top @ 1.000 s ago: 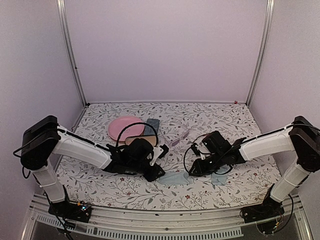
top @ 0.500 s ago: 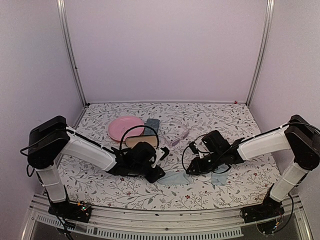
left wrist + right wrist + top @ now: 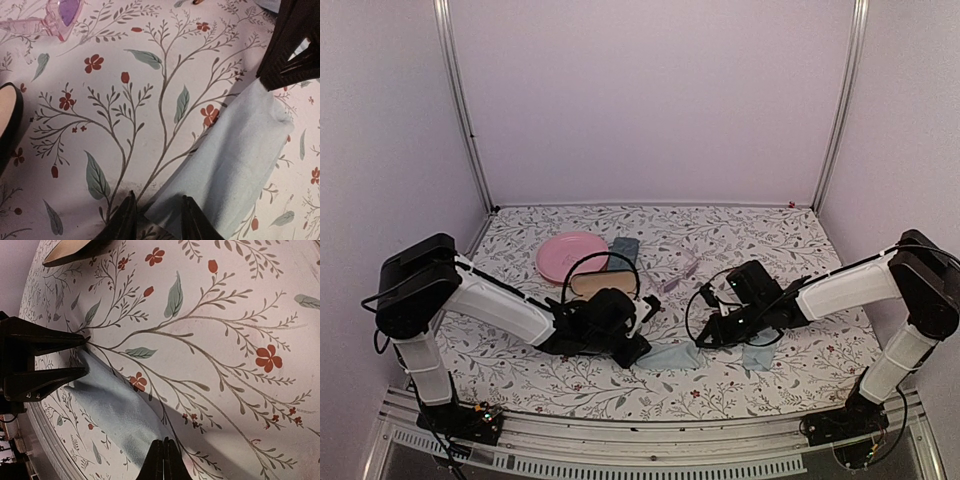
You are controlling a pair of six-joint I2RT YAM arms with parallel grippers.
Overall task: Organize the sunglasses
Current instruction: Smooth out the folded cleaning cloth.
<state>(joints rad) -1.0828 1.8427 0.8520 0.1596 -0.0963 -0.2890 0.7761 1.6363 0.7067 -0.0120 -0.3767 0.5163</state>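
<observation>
The pale pinkish sunglasses (image 3: 676, 273) lie folded on the table behind both grippers; one lens shows in the left wrist view (image 3: 56, 16). The reddish-brown pair is out of view. A light blue cloth (image 3: 670, 357) lies flat between the grippers. My left gripper (image 3: 638, 350) is open and low on the table, its jaws (image 3: 159, 217) either side of the cloth's (image 3: 235, 165) near corner. My right gripper (image 3: 703, 340) is shut (image 3: 165, 442) at the cloth's (image 3: 115, 405) opposite corner, pinching it, and also shows in the left wrist view (image 3: 277, 75).
An open black oval case (image 3: 603, 283) with a tan inside lies behind my left gripper. A pink plate (image 3: 568, 255) and a grey-blue case (image 3: 625, 247) lie further back. A second light blue cloth (image 3: 757, 357) lies under my right arm.
My left gripper has turned and dropped down to the cloth's left corner. The left arm has drawn in slightly. My right gripper has hardly moved.
</observation>
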